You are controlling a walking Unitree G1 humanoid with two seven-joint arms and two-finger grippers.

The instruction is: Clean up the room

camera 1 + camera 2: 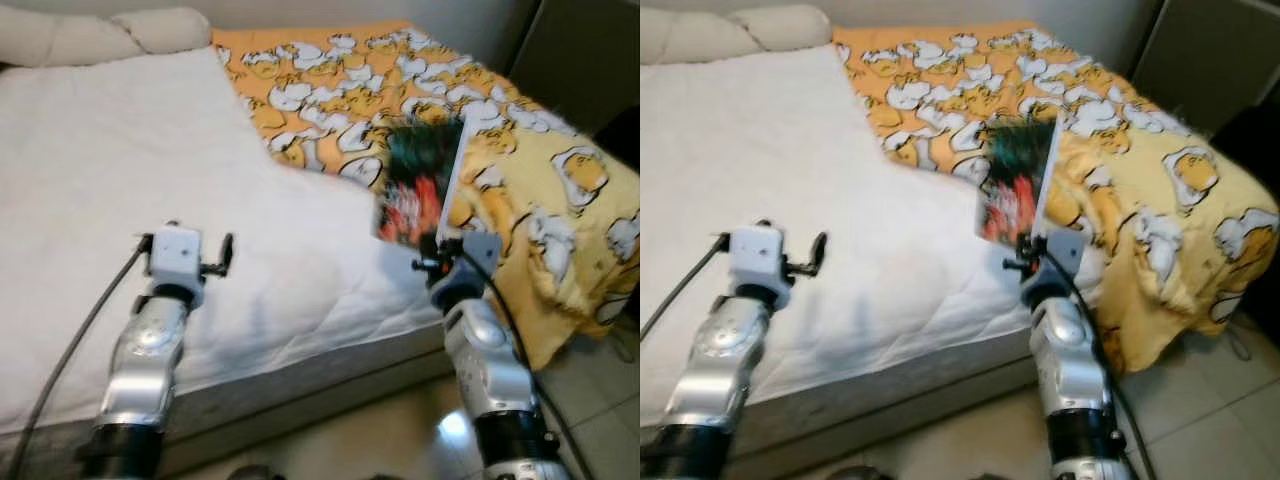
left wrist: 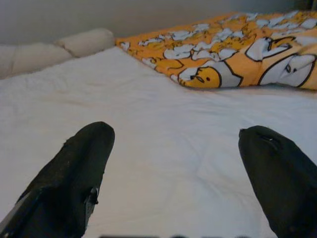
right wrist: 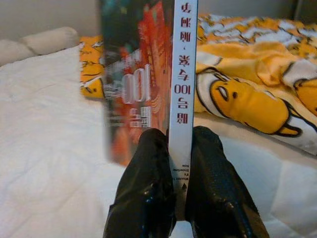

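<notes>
Glossy paper book [image 3: 148, 89], matt, seemingly quilted cloth mattress [image 1: 120, 180]

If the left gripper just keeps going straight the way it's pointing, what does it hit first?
Probably the white mattress: the left gripper is open and aimed low across it. Depth is unclear, so it might skim on toward the orange duck blanket.

Book [image 3: 148, 84]: white spine [image 3: 182, 89] bears a column of East Asian characters with the numeral "100", seen inverted; smaller print beneath is illegible. The red cover also shows "100".
</notes>
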